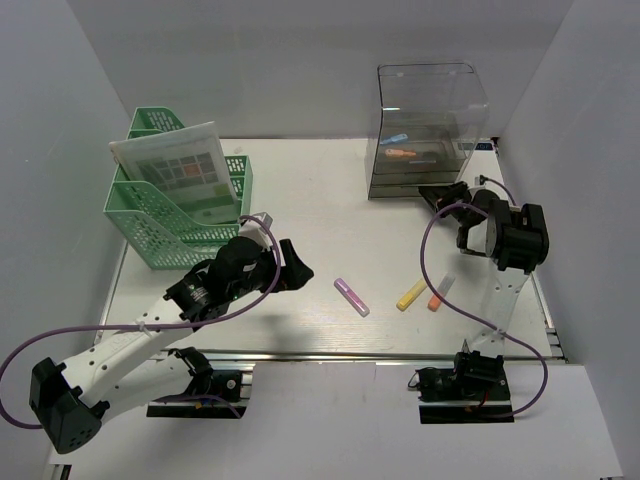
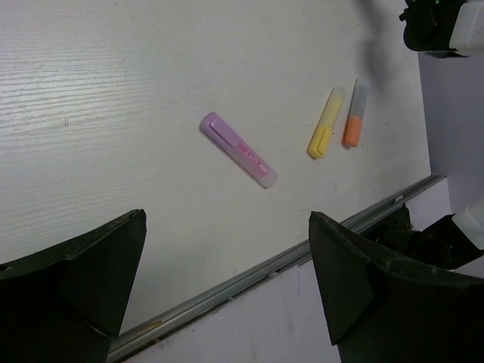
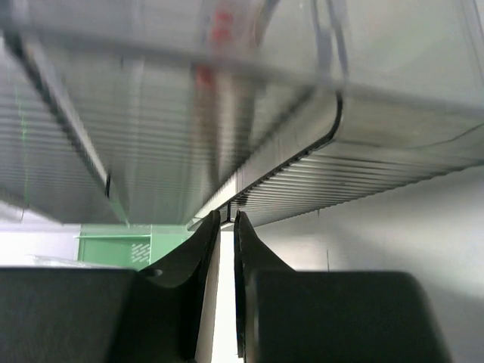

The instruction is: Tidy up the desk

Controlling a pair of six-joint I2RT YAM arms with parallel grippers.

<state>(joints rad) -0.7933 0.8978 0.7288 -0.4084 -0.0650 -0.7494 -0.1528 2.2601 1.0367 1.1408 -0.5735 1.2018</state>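
Left gripper [image 2: 227, 227]: mine, wide open, empty.
Right gripper [image 3: 225, 223]: mine, jaws nearly closed on the clear box's front edge.
Counter [image 2: 106, 91]: beneath both.
Purple marker [image 2: 238, 150]: just ahead of Left gripper.

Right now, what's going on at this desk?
The left end effector hovers open above a purple highlighter on the desk. A yellow highlighter and an orange highlighter lie side by side nearby. The right end effector, nearly closed, grips the front edge of the clear box. No highlighter is picked up yet.
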